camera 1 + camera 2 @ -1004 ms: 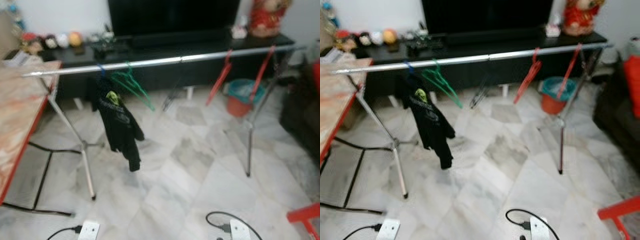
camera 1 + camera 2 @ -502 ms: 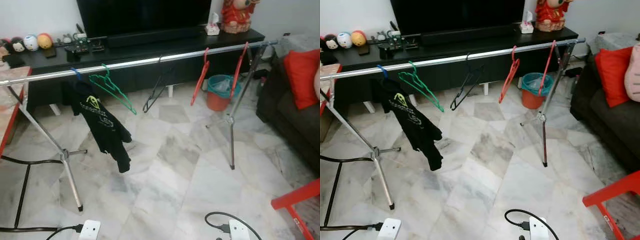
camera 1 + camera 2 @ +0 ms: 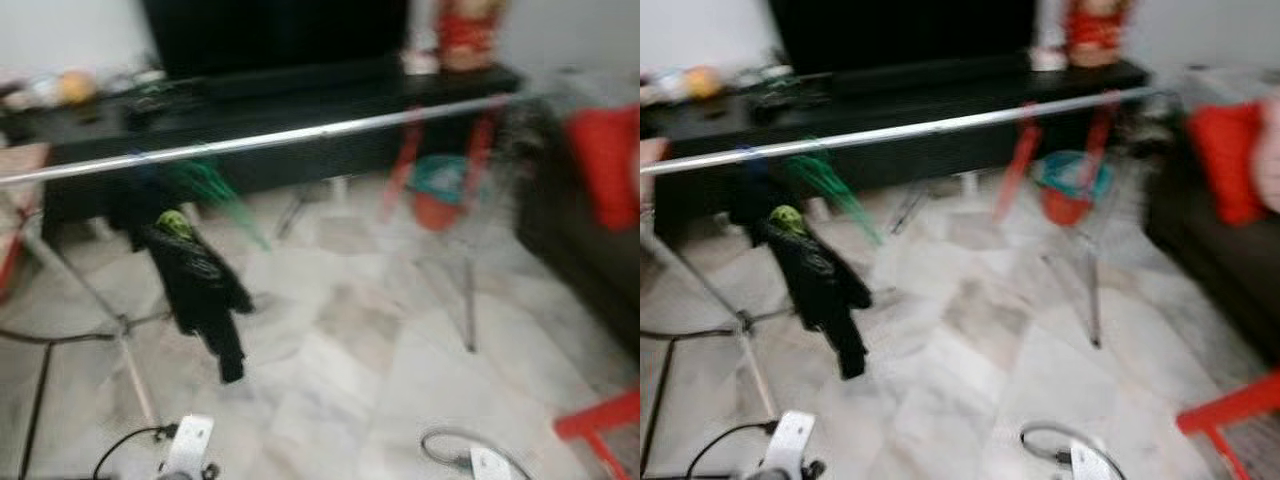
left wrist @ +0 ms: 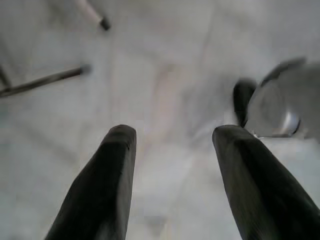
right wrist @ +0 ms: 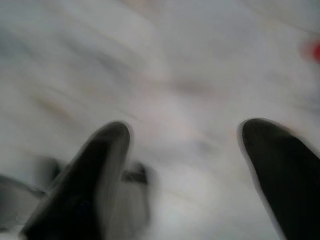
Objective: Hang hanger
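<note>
A long silver clothes rail (image 3: pixel 300 135) on tripod legs crosses the room in front of a black TV cabinet. On it hang a black garment (image 3: pixel 195 290) on a blue hanger, a green hanger (image 3: pixel 215 195), a dark hanger (image 3: pixel 295 205) and two red hangers (image 3: pixel 405 160), all blurred. In the left wrist view my left gripper (image 4: pixel 172 137) stands open over the marble floor with nothing between its fingers. In the right wrist view my right gripper (image 5: pixel 185 132) is open too, also over bare floor.
A dark sofa with a red cushion (image 3: pixel 600 165) stands at the right. A teal and red bin (image 3: pixel 440 195) sits behind the rail. The cables and white pieces near me are parts of my own two arms. A red frame (image 3: pixel 600 425) pokes in at the lower right.
The whole picture has shifted and blurred, so the camera is moving. The rail and its hangers keep their places on the rail.
</note>
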Motion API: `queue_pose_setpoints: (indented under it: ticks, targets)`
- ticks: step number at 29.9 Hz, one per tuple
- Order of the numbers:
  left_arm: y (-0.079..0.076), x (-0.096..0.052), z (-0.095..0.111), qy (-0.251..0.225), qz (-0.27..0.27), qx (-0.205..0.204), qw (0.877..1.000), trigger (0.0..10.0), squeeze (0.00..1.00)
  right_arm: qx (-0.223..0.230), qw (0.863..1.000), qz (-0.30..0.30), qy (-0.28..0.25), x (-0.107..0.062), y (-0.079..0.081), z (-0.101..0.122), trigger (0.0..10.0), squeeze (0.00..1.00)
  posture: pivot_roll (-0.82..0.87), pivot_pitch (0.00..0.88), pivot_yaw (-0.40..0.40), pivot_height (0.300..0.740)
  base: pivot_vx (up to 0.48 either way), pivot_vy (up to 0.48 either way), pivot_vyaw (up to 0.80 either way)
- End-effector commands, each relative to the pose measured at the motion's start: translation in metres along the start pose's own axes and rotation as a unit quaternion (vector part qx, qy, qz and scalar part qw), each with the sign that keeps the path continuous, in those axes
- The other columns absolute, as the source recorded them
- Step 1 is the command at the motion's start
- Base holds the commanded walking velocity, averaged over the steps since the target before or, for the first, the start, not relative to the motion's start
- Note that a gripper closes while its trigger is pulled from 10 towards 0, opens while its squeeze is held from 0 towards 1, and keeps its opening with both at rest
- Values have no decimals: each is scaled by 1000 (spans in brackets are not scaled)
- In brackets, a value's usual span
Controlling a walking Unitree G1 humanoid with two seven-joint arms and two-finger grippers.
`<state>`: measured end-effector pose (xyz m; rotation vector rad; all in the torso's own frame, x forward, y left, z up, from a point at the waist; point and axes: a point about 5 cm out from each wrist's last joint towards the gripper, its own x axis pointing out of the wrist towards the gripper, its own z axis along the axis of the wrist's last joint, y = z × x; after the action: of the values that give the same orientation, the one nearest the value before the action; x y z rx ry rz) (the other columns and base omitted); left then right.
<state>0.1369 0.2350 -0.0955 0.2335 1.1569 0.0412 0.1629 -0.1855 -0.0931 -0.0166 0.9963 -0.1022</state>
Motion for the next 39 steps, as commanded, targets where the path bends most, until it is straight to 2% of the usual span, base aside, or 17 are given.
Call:
queue_pose_setpoints:
  ticks: [1,39]
  targets:
    - [-11,2,27,-41,-13,3,999,10000,0,-2,999,-23,27,-3,-18,-15,10000,0,-106,0,50,740,0,0,-712]
    - [-12,2,29,-44,-16,6,999,10000,0,-7,999,-24,26,-3,-19,-14,10000,0,-101,0,45,740,6,0,-711]
